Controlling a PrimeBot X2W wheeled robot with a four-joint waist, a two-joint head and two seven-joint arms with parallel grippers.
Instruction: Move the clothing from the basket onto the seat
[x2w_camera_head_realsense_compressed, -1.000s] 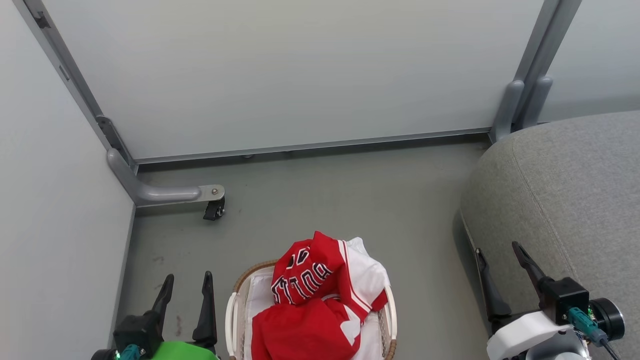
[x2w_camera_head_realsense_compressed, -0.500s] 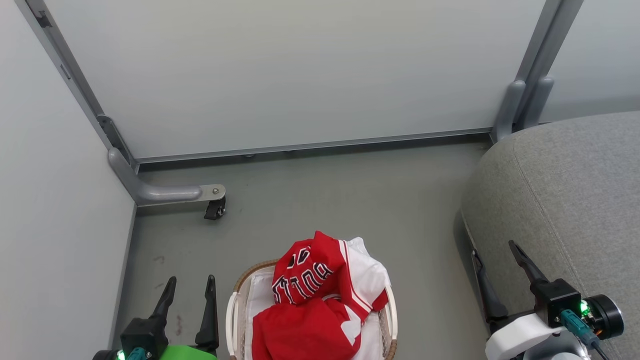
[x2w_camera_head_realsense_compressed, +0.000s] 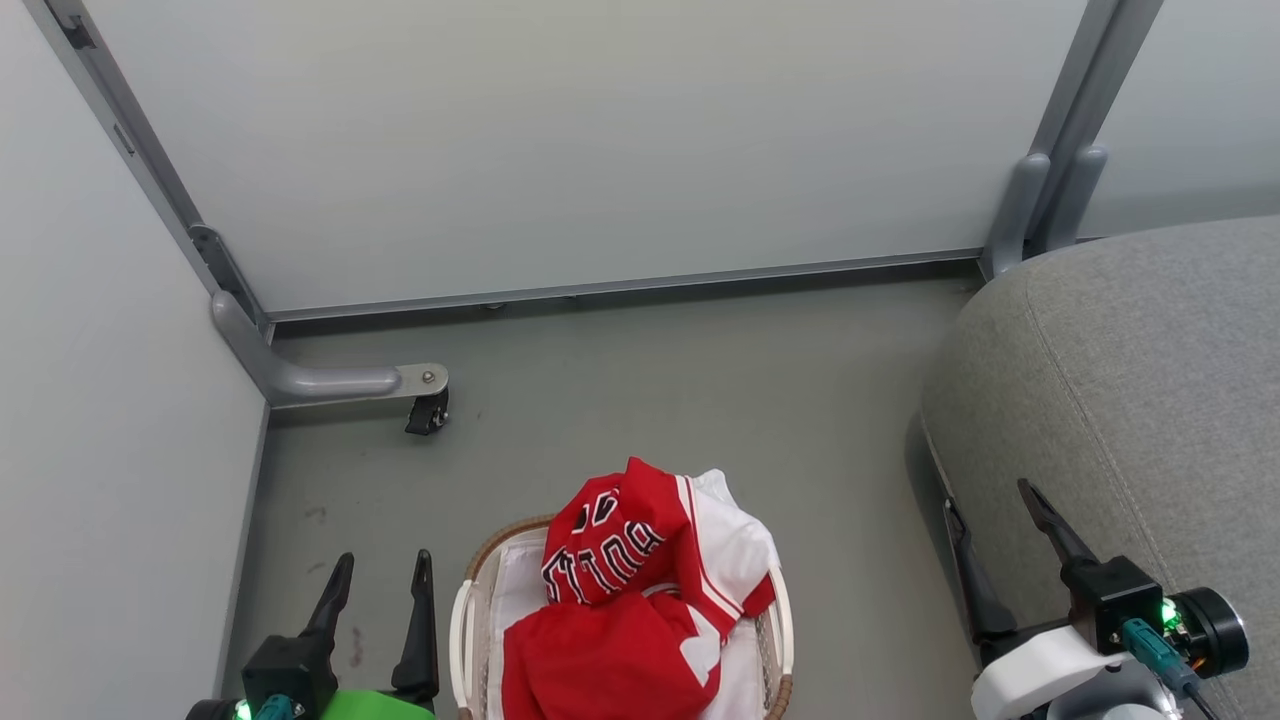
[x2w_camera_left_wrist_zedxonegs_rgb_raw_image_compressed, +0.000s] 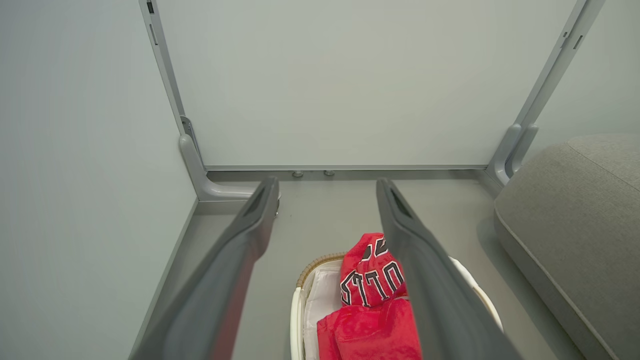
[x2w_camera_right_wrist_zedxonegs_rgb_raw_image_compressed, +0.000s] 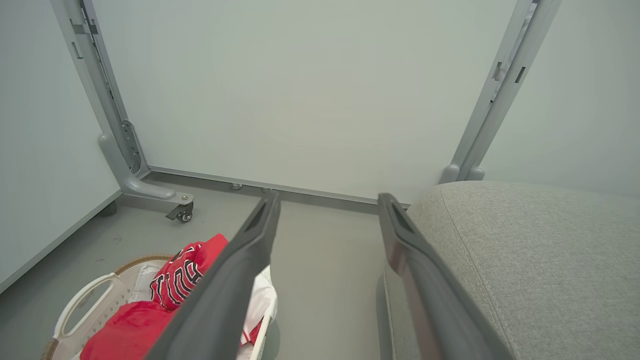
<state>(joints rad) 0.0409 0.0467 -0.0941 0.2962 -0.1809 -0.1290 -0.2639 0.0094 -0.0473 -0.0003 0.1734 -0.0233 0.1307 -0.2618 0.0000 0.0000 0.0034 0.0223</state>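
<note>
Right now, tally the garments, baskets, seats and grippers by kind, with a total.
Garments: 2, lettered jersey and plainer red garment
Basket: 1
Seat: 1
Grippers: 2, left gripper and right gripper, both open
Total: 6

Grey floor (x2w_camera_head_realsense_compressed: 650, 400), basket (x2w_camera_head_realsense_compressed: 461, 640) on it, seat (x2w_camera_head_realsense_compressed: 1150, 380) beside

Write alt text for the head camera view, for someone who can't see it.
A white slatted basket heaped with red-and-white clothing stands on the grey floor at bottom centre. The open left gripper is at lower left, the open right gripper at lower right by a grey couch cushion. Pale partition panels stand behind.
</note>
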